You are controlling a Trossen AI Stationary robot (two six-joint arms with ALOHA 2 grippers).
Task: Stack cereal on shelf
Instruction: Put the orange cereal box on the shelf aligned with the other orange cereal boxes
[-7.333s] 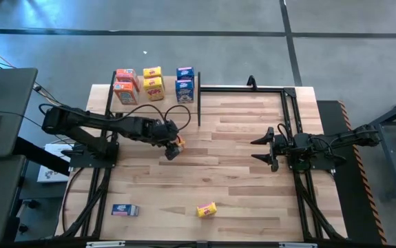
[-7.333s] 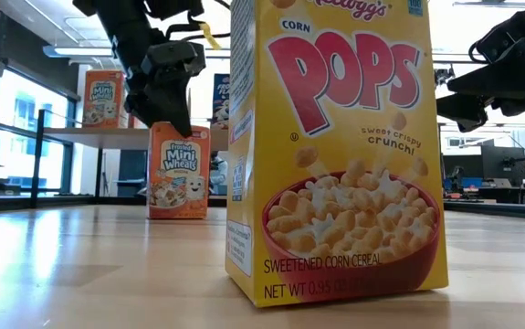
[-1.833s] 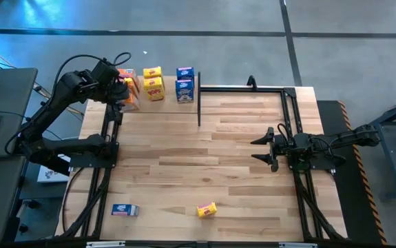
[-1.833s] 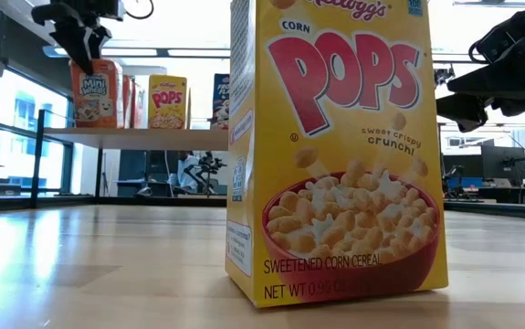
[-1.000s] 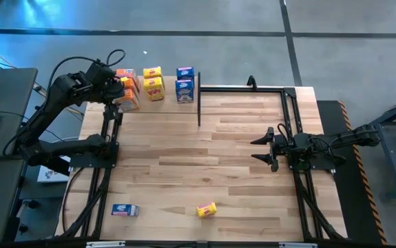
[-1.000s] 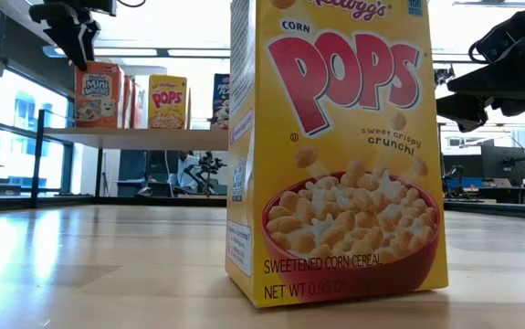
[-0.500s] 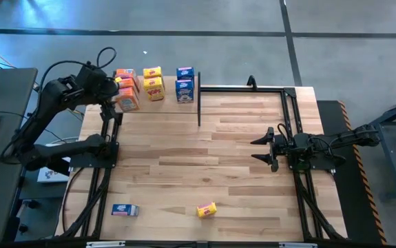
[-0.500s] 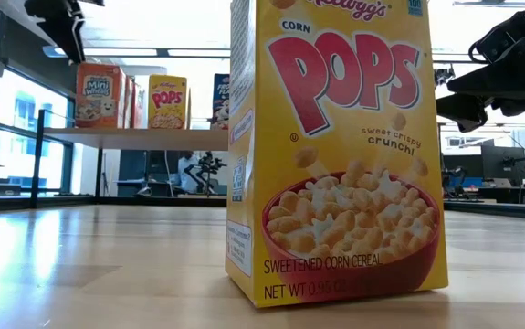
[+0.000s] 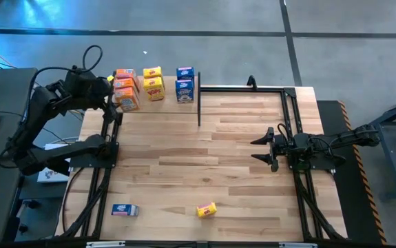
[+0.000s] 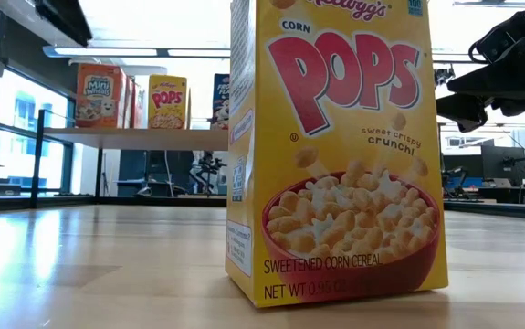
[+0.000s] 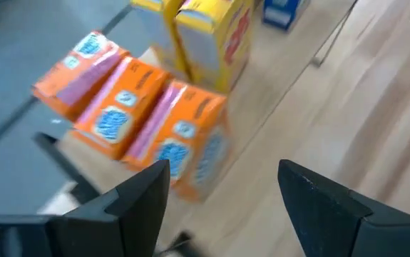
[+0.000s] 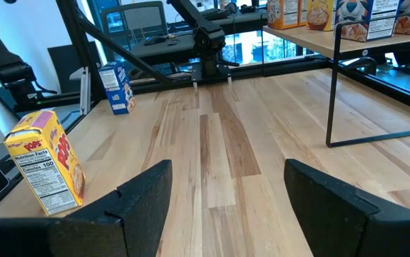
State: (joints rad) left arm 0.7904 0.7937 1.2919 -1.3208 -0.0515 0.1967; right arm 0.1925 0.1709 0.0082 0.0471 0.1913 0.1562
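Retreat underway: left end effector [image 9: 101,95], open and empty, pulling away toward frame's upper left from orange-red cereal boxes [image 9: 124,89] on shelf [image 10: 143,138]. Right end effector [image 9: 261,147] idling open, centre-right. Yellow box [image 9: 206,210] and blue box [image 9: 124,210] remaining on counter [image 9: 232,179].

Orange-red, yellow and blue cereal boxes [image 9: 153,84]; plank-patterned light-wood table [image 9: 239,165].

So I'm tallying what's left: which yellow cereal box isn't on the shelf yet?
The yellow Corn Pops box at the table's near edge, beside the blue box; the other yellow boxes stand on the shelf.
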